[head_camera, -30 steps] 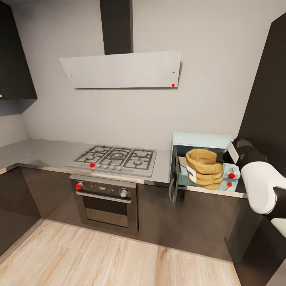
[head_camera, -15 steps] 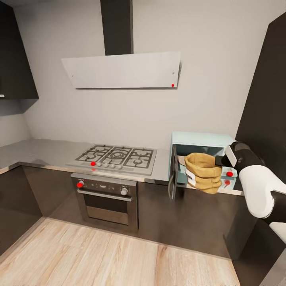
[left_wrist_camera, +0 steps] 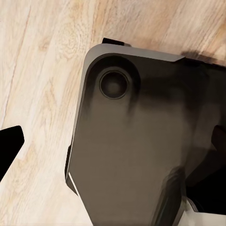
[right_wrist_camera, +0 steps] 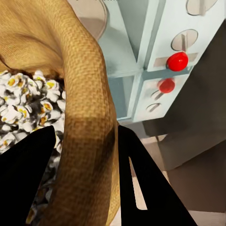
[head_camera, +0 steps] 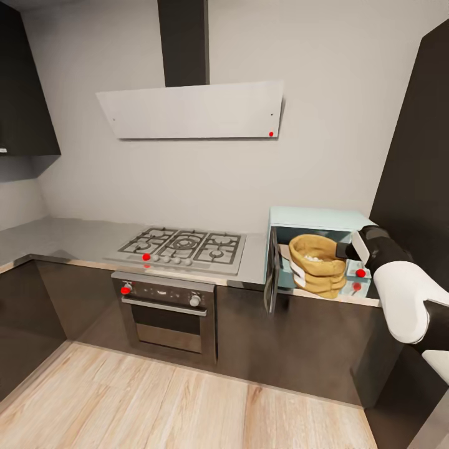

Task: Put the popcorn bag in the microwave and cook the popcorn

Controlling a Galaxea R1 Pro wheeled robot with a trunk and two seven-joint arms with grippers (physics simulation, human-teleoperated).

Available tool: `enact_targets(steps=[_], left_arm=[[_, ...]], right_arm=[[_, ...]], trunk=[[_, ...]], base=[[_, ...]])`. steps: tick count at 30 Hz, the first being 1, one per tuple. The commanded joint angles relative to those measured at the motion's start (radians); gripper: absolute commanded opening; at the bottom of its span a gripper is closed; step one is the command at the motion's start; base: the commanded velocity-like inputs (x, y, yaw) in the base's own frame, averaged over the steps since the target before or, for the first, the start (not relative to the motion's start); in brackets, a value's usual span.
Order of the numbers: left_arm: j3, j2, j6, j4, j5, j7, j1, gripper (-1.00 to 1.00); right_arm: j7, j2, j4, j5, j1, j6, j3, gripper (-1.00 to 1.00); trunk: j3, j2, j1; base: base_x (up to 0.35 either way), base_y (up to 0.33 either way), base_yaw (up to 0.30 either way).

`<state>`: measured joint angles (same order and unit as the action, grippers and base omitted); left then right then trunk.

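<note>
The pale mint-blue microwave (head_camera: 318, 218) stands on the grey countertop (head_camera: 62, 240) at the right, its dark door (head_camera: 272, 280) swung open to the left. The tan popcorn bag (head_camera: 321, 274) sits in the open front, tilted, with white popcorn (head_camera: 313, 256) showing inside. My right gripper (head_camera: 345, 251) is shut on the bag's rim from the right. In the right wrist view the rolled rim of the bag (right_wrist_camera: 89, 94) lies between the black fingers of the right gripper (right_wrist_camera: 87, 174), with popcorn (right_wrist_camera: 23, 103) beside it and the microwave's red knobs (right_wrist_camera: 177, 61) behind. My left gripper (left_wrist_camera: 113, 141) hangs open over the floor.
A gas hob (head_camera: 181, 246) and a dark built-in oven (head_camera: 165, 315) lie left of the microwave, under a white hood (head_camera: 190, 109). A tall dark cabinet (head_camera: 418, 156) stands hard against the microwave's right. The left wrist view holds my dark base (left_wrist_camera: 141, 155) over the wooden floor (left_wrist_camera: 42, 70).
The bag dipped and sagged out of the microwave's front half a second ago, then rose and moved back in with my right gripper. Popcorn now shows inside it.
</note>
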<state>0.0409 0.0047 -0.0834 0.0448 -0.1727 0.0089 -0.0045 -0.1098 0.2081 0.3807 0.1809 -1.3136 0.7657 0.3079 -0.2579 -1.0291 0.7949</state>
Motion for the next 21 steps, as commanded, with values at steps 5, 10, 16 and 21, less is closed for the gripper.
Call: enact_targets(steps=[5,10,16,21], left_arm=[[0.003,0.000,-0.003,0.000,-0.004,0.000,0.000,1.00],[0.004,0.000,-0.003,0.000,-0.004,0.000,0.000,1.00],[0.003,0.000,-0.003,0.000,-0.004,0.000,0.000,1.00],[0.003,0.000,-0.003,0.000,-0.004,0.000,0.000,1.00]], right_arm=[[0.002,0.005,0.005,0.011,-0.001,0.004,0.009,-1.00],[0.020,0.014,0.022,0.009,-0.001,0.002,0.011,-1.00],[0.021,0.014,0.040,0.011,-0.001,0.002,0.011,-1.00],[0.021,0.014,0.042,0.011,-0.001,0.001,0.012,-1.00]], trunk=[[-0.001,-0.001,0.000],[-0.001,-0.001,0.000],[-0.001,-0.001,0.000],[-0.001,-0.001,0.000]], base=[[0.000,0.000,0.000],[0.000,0.000,0.000],[0.000,0.000,0.000],[0.000,0.000,0.000]])
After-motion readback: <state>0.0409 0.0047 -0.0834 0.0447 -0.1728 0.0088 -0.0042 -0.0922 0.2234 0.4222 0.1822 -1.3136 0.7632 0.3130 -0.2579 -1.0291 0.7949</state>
